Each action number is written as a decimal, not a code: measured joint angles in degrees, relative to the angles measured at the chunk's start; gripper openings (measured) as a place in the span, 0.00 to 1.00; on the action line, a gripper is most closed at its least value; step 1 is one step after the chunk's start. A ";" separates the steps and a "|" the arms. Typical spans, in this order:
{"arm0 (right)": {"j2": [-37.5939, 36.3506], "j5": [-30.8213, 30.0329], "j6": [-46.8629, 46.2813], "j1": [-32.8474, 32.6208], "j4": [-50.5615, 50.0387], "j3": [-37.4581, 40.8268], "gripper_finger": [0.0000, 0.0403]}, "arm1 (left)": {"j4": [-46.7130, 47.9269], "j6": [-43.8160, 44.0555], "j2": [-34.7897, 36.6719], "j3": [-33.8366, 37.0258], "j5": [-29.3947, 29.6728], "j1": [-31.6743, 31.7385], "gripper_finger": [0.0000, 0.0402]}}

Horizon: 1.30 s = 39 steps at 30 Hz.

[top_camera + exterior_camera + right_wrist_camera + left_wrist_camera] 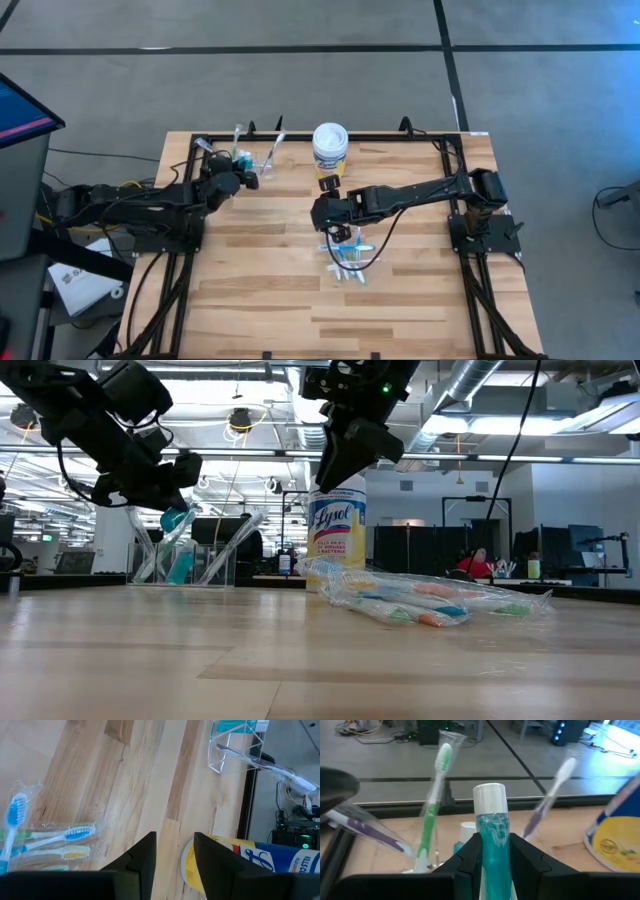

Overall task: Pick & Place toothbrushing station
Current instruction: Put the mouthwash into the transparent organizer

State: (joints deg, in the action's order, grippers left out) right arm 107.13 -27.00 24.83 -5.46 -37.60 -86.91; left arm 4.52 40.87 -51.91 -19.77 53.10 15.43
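Step in hand, as I read it: placing a toothpaste tube into the cup. Your left gripper (492, 852) is clamped on a teal toothpaste tube (493, 827) with a white cap, held cap-up; in the high view that gripper sits upper left of centre, right by the clear plastic cup (243, 160) near the table's back edge. The low view shows the tube at the cup's rim, upper left of that frame; I cannot tell whether its lower end is already inside. The cup already holds a green toothbrush (434, 805), 2 purple-handled toothbrushes (547, 800), all leaning outward, and what looks like 1 more tube. Next move calls for lowering the tube straight between those 3 leaning brushes without knocking them, then releasing only once it rests in the cup. Your right gripper (175, 852) waits at frame centre in the high view, jaws spread and holding nothing, hovering above the wood between the yellow-labelled wipes tub (330, 148) and the bagged toothbrushes (347, 258) lying flat just below centre. Those wrapped brushes look like the next pick; the film wrap may slip, so grip across the handles.
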 joint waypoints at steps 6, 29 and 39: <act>0.00 0.00 0.47 0.01 0.39 0.00 0.30 | -0.66 -0.12 -0.65 0.00 0.00 1.95 0.18; 0.00 0.00 0.62 0.01 0.37 0.00 0.30 | -12.65 -9.07 -8.80 0.04 3.45 7.11 0.19; 0.00 0.00 0.62 0.38 0.35 0.00 0.30 | -15.43 -9.09 -13.55 0.04 4.87 9.04 0.19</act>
State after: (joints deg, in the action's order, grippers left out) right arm 107.13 -27.00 25.46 -5.08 -37.25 -86.91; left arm -10.91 31.78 -65.46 -19.73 57.98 24.48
